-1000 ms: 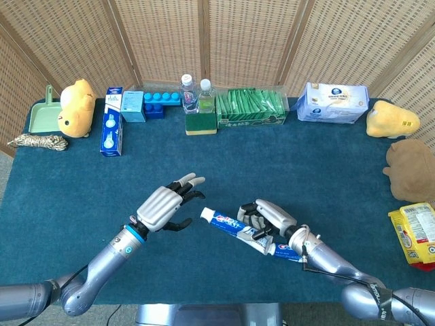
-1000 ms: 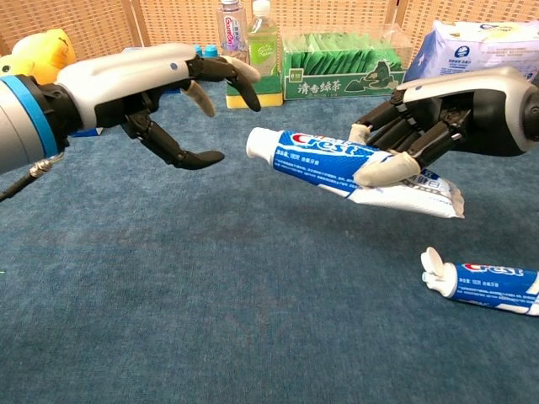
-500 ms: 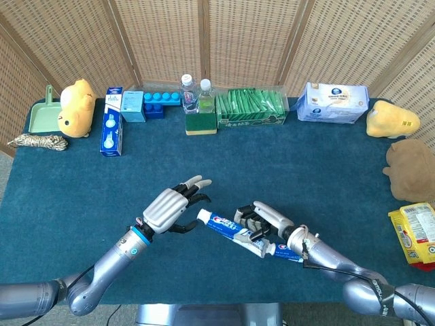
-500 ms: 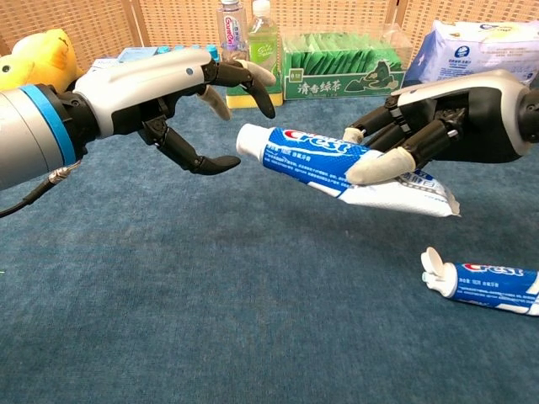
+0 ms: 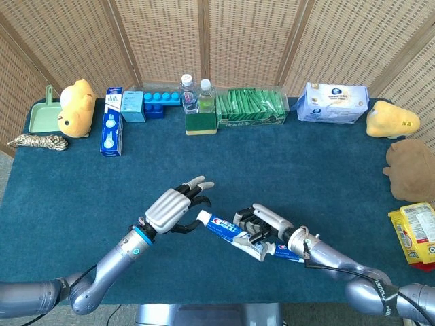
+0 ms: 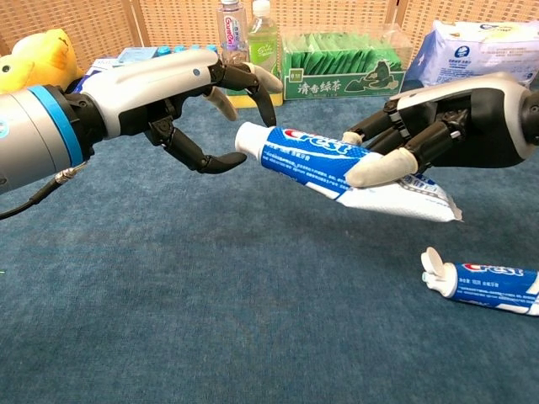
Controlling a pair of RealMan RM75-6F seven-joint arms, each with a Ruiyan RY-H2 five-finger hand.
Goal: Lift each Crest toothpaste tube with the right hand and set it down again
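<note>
Chest view shows the right hand [image 6: 438, 130] gripping a Crest toothpaste tube [image 6: 337, 164] around its rear half, clear of the blue tablecloth [image 6: 210, 320], thumb pressed on the near face and the other fingers wrapped behind. The tube's long axis runs roughly from 4 o'clock at the crimped tail to 10 o'clock at the white cap, and that cap now sits between the spread fingers of the left hand [image 6: 198, 105], which is empty and open, its thumb tip just beside the cap; I cannot tell whether they touch. A second Crest tube [image 6: 484, 282] lies flat on the cloth at about 5 o'clock from the held one, well below the right hand, cap flipped open and pointing toward 9 o'clock. Compared with a second ago, the left hand has closed in from the 9 o'clock side and the held tube has edged toward it, so the gap between cap and fingers is gone. Setting the tube down likely means lowering it straight toward 6 o'clock.
</note>
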